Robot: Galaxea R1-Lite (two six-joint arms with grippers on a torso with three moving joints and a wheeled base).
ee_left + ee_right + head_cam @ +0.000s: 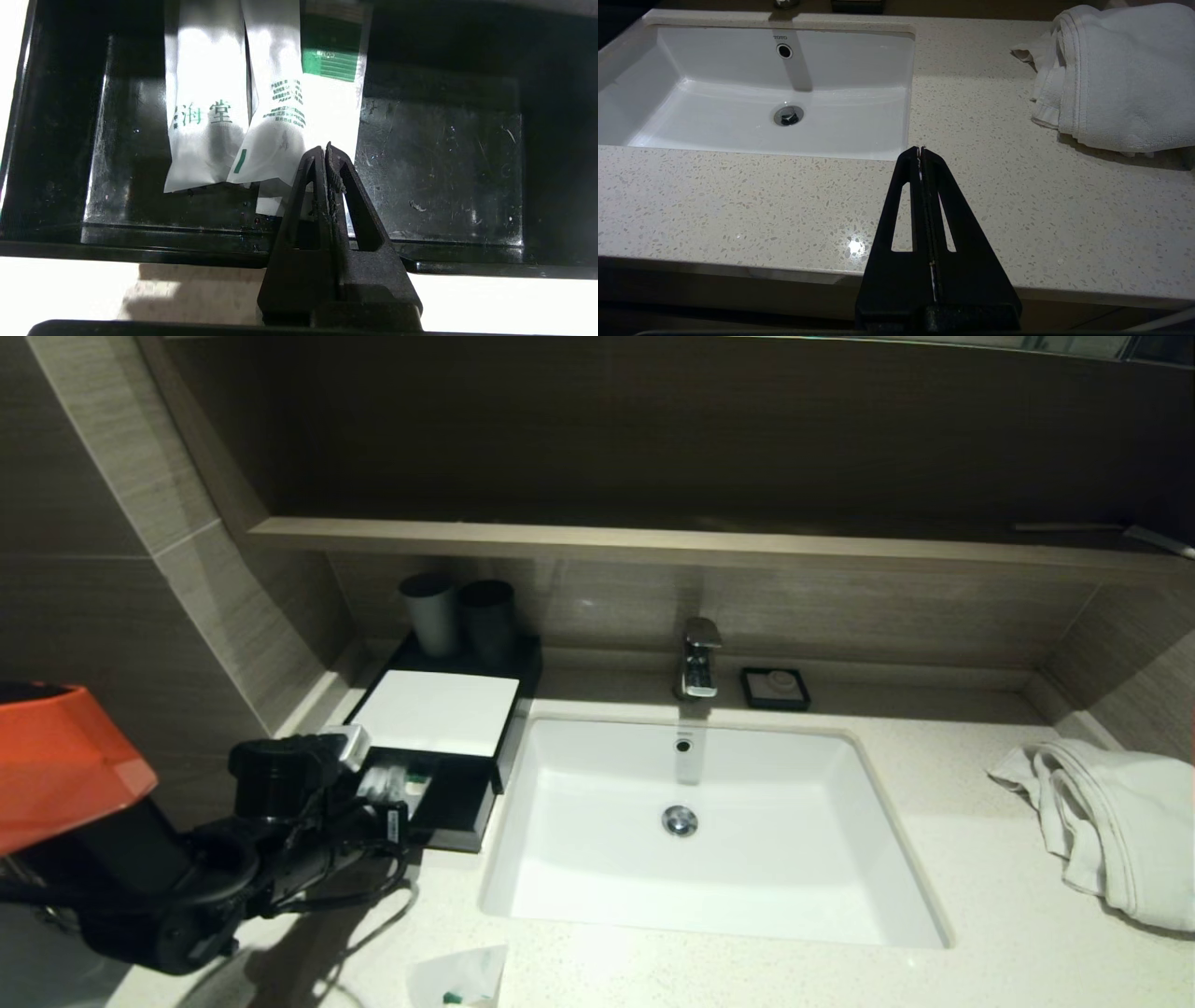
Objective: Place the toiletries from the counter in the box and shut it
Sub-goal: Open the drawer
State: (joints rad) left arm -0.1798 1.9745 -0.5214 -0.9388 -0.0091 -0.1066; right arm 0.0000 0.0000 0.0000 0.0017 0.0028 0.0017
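The black box with a white top panel [439, 711] stands at the counter's [980, 859] back left, and its front drawer [459, 807] is pulled out. My left gripper [325, 148] hangs over the drawer [444, 154], shut on the near end of a white sachet with a green band [329, 70]. Two more white sachets [205, 116] lie beside it on the drawer floor. In the head view the left gripper [378, 793] is at the drawer's left part. One more sachet [459, 978] lies on the counter at the front edge. My right gripper [920, 149] is shut and empty over the counter's front edge.
The white sink [607, 896] is inset in the middle, with a faucet [698, 658] and a small black soap dish [775, 688] behind it. Two grey cups [429, 611] stand on the back part of the box. A white towel [1111, 821] lies at the right.
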